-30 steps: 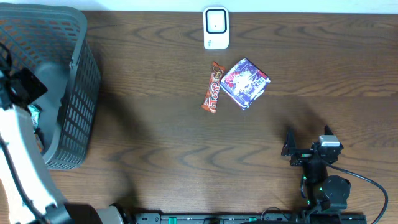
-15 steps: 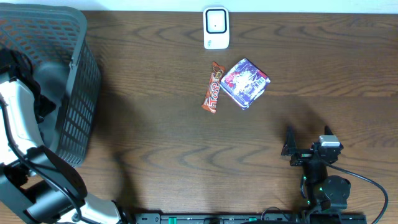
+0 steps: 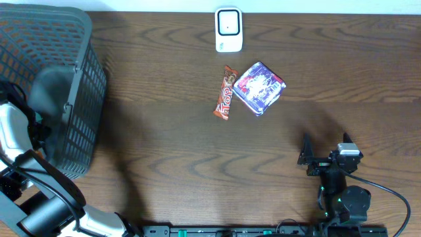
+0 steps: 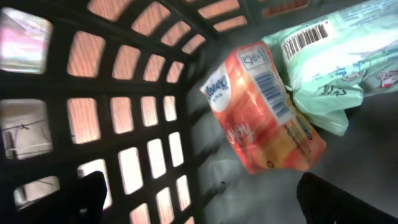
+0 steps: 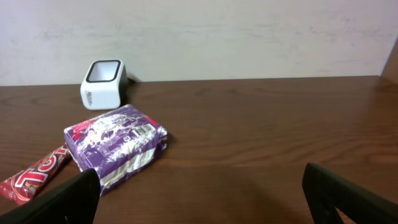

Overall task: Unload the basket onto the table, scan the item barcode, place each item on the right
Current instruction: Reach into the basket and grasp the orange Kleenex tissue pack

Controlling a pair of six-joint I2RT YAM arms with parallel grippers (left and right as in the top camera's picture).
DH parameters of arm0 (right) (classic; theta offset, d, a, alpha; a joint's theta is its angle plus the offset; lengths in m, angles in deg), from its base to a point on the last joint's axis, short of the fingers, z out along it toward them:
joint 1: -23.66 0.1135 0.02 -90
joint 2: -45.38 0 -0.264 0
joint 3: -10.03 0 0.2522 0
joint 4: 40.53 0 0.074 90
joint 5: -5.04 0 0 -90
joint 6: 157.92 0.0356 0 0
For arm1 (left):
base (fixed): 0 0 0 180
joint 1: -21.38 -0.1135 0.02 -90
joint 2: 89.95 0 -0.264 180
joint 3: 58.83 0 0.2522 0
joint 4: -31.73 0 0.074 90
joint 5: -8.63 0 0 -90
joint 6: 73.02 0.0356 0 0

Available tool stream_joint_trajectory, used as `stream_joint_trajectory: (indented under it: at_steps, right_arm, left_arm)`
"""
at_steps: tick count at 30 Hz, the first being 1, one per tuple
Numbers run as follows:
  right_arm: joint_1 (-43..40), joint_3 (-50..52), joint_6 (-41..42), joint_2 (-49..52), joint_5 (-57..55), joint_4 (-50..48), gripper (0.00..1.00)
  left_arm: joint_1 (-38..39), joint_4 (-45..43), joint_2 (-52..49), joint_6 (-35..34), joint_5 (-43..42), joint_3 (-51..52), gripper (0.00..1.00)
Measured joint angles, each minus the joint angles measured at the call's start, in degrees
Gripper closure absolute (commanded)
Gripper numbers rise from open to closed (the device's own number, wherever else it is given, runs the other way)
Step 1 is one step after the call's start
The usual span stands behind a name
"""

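Observation:
Inside the grey basket [image 4: 130, 106], an orange tissue pack [image 4: 264, 112] lies with a barcode facing up. Beside it is a pale green pack [image 4: 336, 56], also showing a barcode. My left gripper [image 4: 205, 202] is open just short of them, holding nothing. In the overhead view the left arm [image 3: 14, 135] reaches into the basket [image 3: 72, 79]. The white scanner [image 3: 229, 29] stands at the table's far edge. My right gripper [image 3: 325, 146] is open and empty near the front right, facing the scanner [image 5: 102, 83].
A purple pack [image 3: 259, 87] and a red candy bar [image 3: 225, 92] lie side by side in front of the scanner. From the right wrist they appear as the purple pack [image 5: 116, 144] and the candy bar [image 5: 34, 176] at left.
The left arm has swung down along the basket's left side, toward the near table edge. The right arm and the table items have not moved.

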State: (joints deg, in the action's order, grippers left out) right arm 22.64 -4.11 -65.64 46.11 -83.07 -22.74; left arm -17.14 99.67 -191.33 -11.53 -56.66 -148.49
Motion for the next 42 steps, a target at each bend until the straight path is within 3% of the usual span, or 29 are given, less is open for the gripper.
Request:
stream_joint_trajectory:
  at_steps: [11,22,28,37,42]
  right_arm:
    - [0.0,0.0,0.0,0.0,0.0,0.0,0.01]
    - [0.0,0.0,0.0,0.0,0.0,0.0,0.01]
    - [0.0,0.0,0.0,0.0,0.0,0.0,0.01]
    - [0.0,0.0,0.0,0.0,0.0,0.0,0.01]
    - [0.0,0.0,0.0,0.0,0.0,0.0,0.01]
  left_arm:
    - [0.0,-6.5,0.0,-0.4,-6.7,0.5,0.09]
    - [0.0,-8.5,-0.6,-1.5,-5.1,1.8,0.10]
    - [0.0,-12.2,-0.6,-1.7,-4.9,7.5,0.21]
    - [0.0,-17.3,-0.6,-1.4,-2.9,11.1,0.45]
    - [0.0,-18.6,-0.6,-0.9,-1.9,11.1,0.88]
